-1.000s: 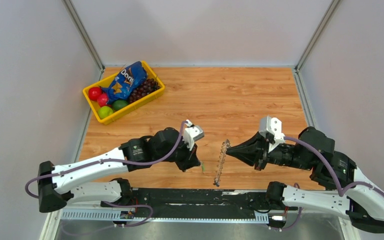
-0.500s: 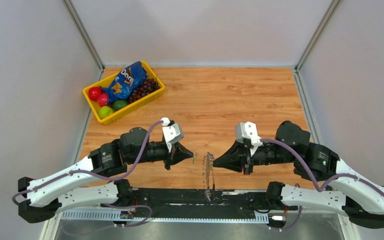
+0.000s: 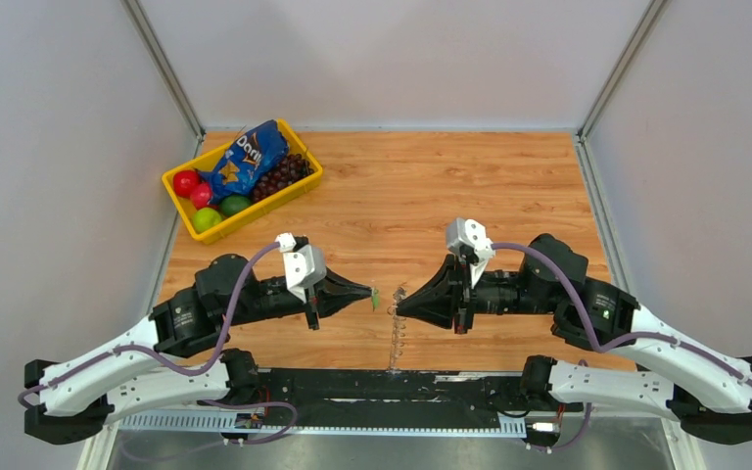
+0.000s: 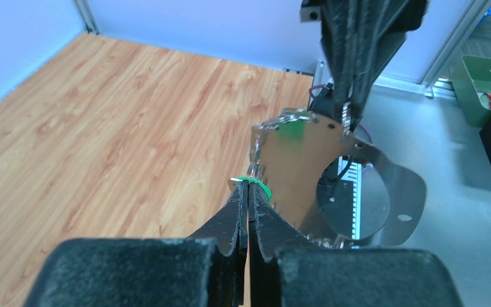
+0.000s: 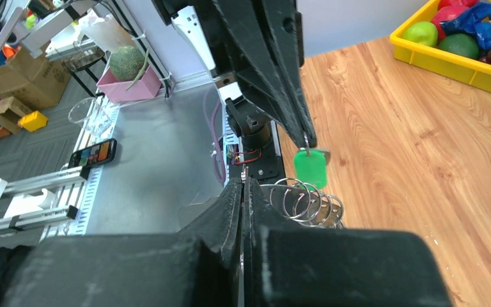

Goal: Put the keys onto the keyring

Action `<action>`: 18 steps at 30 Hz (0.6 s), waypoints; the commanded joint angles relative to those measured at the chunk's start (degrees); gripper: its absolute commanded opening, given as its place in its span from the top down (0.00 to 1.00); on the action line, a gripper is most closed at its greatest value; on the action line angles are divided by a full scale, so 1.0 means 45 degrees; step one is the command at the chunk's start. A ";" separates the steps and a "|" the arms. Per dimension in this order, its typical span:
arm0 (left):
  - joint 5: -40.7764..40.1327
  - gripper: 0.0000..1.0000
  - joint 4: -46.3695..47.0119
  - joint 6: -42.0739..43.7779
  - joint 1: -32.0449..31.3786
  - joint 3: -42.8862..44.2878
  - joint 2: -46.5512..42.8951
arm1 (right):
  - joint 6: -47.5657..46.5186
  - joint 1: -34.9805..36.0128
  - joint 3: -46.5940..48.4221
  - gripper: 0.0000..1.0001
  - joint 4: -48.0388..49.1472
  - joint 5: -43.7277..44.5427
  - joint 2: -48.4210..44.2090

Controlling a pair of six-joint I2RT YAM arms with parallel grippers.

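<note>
The left gripper [image 3: 365, 293] has its fingers pressed flat together, pinching the keys [image 3: 376, 299] at the very tip. In the left wrist view only a sliver of the green tag [image 4: 260, 189] and a bit of metal stick out past the closed left gripper [image 4: 248, 187]. From the right wrist view the tag [image 5: 311, 167] hangs down from that tip, and a small bit of metal shows beside it. The right gripper [image 3: 400, 305] points left at it, tip nearly to tip. Its fingers are likewise closed, clamped on the top edge of the keyring [image 3: 396, 338], which hangs from them toward the near edge of the table. In the left wrist view the keyring [image 4: 307, 160] shows as a broad, shiny piece with small silver loops along its left side, gripped from above by the right arm's dark fingers. In the right wrist view those silver loops [image 5: 303, 203] sit just right of the closed right gripper [image 5: 243, 185], with the green tag just above them. Whether tag and loops touch cannot be told. Both grippers meet over the near middle of the wooden table [image 3: 470, 186]. At the far left stands a yellow bin [image 3: 258, 208] holding a Doritos bag [image 3: 247, 157], grapes [image 3: 284, 174] and red and green fruit.
</note>
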 commanded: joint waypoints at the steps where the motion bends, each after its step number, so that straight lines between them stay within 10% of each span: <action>1: 0.0494 1.00 0.1017 0.0344 -0.0055 0.0264 -0.0313 | 0.1033 -0.0040 -0.0121 1.00 0.1855 0.0470 -0.0014; 18: 0.1025 1.00 0.1731 0.0151 -0.0056 0.0416 -0.0673 | 0.2134 -0.0050 -0.0802 1.00 0.3944 0.0905 0.0319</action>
